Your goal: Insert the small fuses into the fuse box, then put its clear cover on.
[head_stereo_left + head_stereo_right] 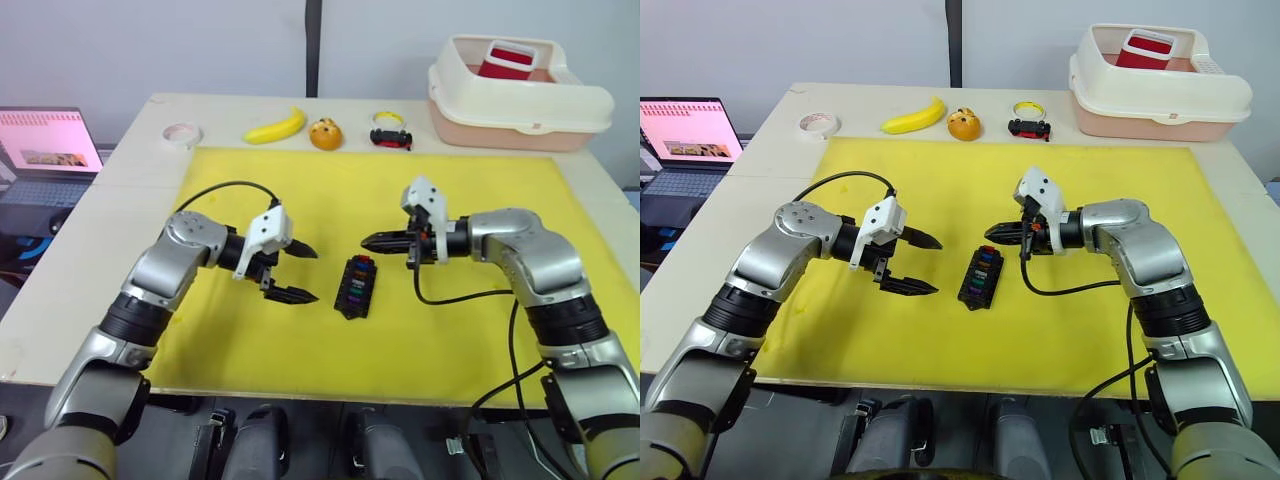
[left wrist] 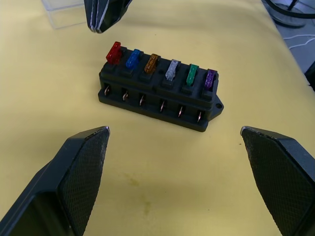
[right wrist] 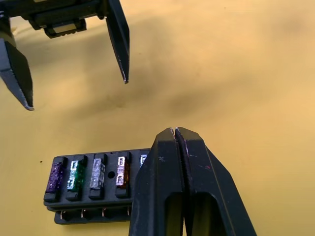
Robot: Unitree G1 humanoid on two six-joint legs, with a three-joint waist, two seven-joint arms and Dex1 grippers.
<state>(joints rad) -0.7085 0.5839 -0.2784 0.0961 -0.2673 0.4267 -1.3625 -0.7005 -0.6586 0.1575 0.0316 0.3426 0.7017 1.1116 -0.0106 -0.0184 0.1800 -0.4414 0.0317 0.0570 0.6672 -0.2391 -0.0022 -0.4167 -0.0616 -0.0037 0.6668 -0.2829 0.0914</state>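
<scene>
The black fuse box [image 1: 356, 287] lies on the yellow mat [image 1: 250, 180] between my two grippers. Several small fuses stand in its slots in a row, from the red fuse [image 2: 114, 52] through blue, amber, grey and green to the purple fuse [image 2: 210, 78]. My left gripper [image 1: 312, 275] is open, level with the box and a little to its left, nothing between its fingers [image 2: 83, 167]. My right gripper [image 1: 365, 241] is shut and empty, its tip hovering just past the box's red end. The clear cover [image 2: 61, 12] lies on the mat beyond that tip.
Along the table's far edge lie a tape roll [image 1: 183, 134], a banana [image 1: 275, 127], an orange toy [image 1: 325, 134] and a black-and-red toy car [image 1: 391, 136]. A cream bin [image 1: 520, 95] stands at the back right. A laptop [image 1: 50, 140] sits off the left.
</scene>
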